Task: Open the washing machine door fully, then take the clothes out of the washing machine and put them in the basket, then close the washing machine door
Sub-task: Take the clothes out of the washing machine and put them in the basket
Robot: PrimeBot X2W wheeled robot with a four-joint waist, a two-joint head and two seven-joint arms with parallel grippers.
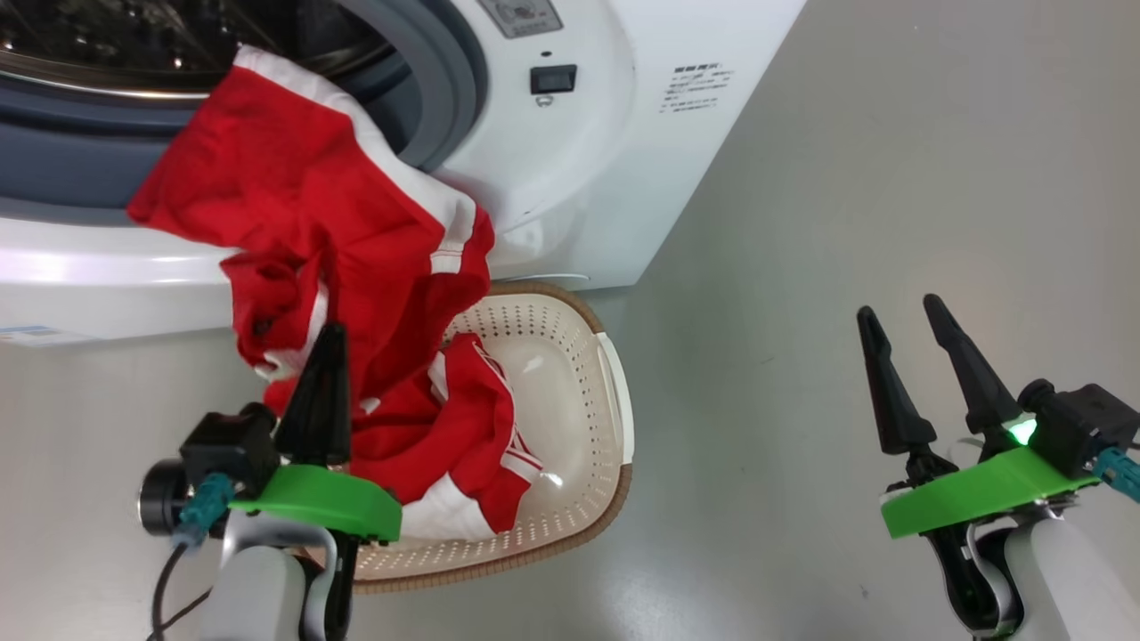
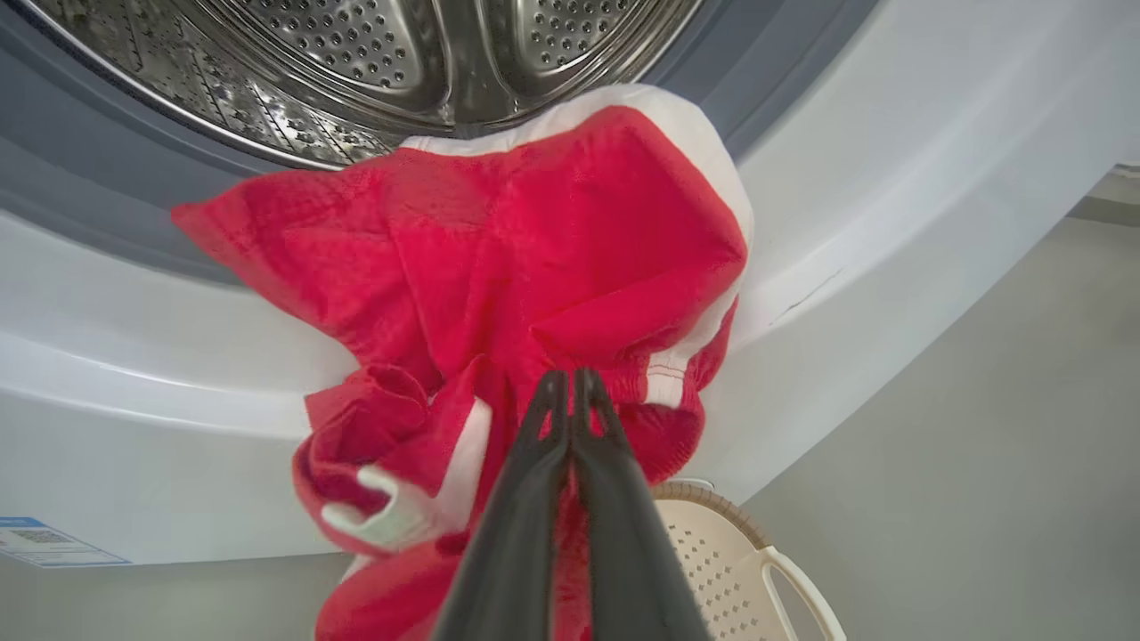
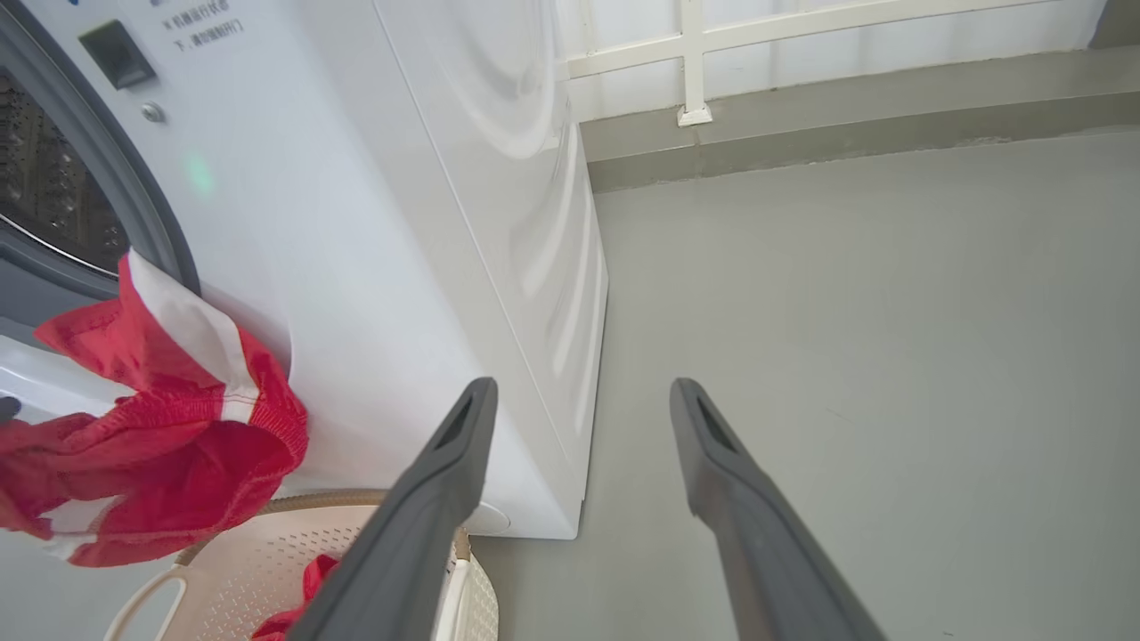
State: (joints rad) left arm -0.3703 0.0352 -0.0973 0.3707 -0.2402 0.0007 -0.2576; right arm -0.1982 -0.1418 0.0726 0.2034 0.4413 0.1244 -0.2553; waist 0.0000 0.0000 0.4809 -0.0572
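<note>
The washing machine (image 1: 570, 178) stands open, and the washing machine door is out of view. Red clothes (image 1: 303, 205) with white stripes hang from the grey ring (image 2: 107, 223) of the drum over the machine's front, down towards the basket (image 1: 579, 392). My left gripper (image 1: 327, 343) is shut on a bunched fold of the clothes (image 2: 552, 267), just above the basket's left side. More red fabric (image 1: 472, 418) lies inside the basket. My right gripper (image 1: 901, 312) stands open over the floor to the right, holding nothing. In the right wrist view the right gripper (image 3: 581, 387) is beside the machine's side panel (image 3: 499, 223).
Grey floor (image 1: 846, 178) spreads to the right of the machine and basket. A small blue label (image 2: 44, 539) sits low on the machine's front. A black latch socket (image 1: 553, 79) is right of the drum opening. A white frame (image 3: 695, 62) runs along the far wall.
</note>
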